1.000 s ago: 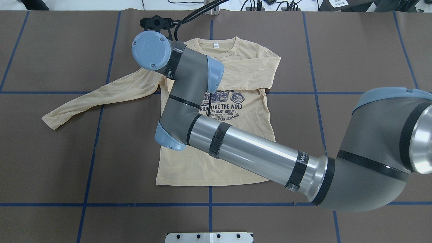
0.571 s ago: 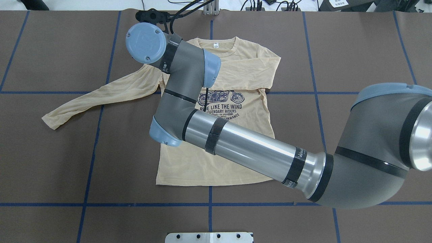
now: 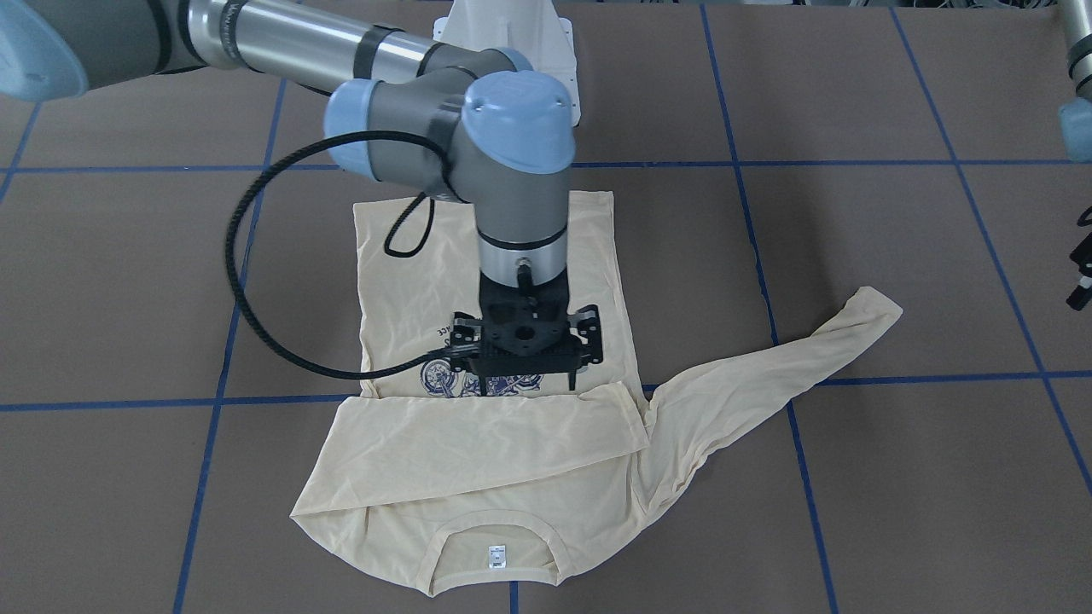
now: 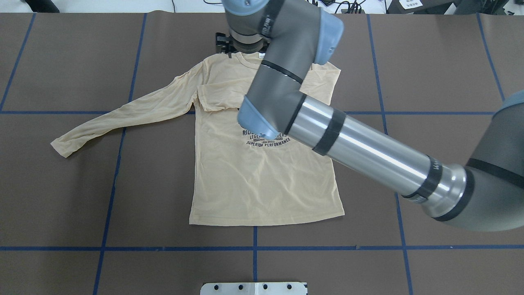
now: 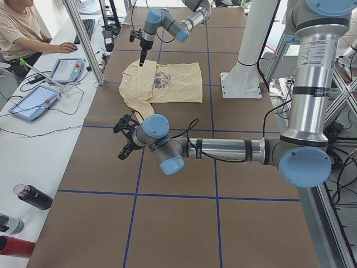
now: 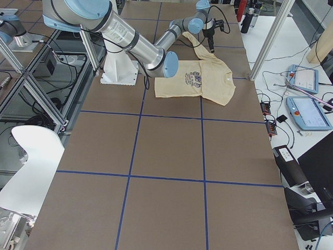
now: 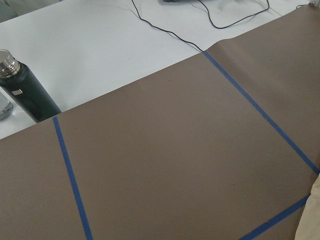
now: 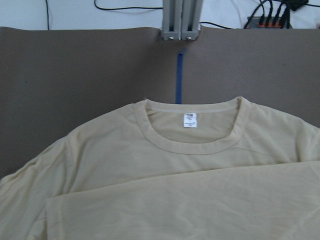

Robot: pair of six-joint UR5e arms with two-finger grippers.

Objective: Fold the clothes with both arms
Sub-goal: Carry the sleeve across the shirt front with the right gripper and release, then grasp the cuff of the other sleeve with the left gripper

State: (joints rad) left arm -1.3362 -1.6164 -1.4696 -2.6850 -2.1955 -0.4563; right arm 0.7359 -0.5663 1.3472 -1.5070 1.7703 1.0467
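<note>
— Tool check, right tool: spread or pressed together?

— Spread; your front view shows its tips. The T-shirt lies flat on the tabletop beneath it, one sleeve folded across the chest, the other sleeve stretched away. Your left tool hangs well apart from the shirt, and it is spread too.

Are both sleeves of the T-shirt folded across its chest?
No, only one sleeve crosses the T-shirt; the other sleeve lies stretched out on the table.

Dark bottle and black cable on white bench, ahead of left fingers; blue-taped brown mat beneath.
</note>
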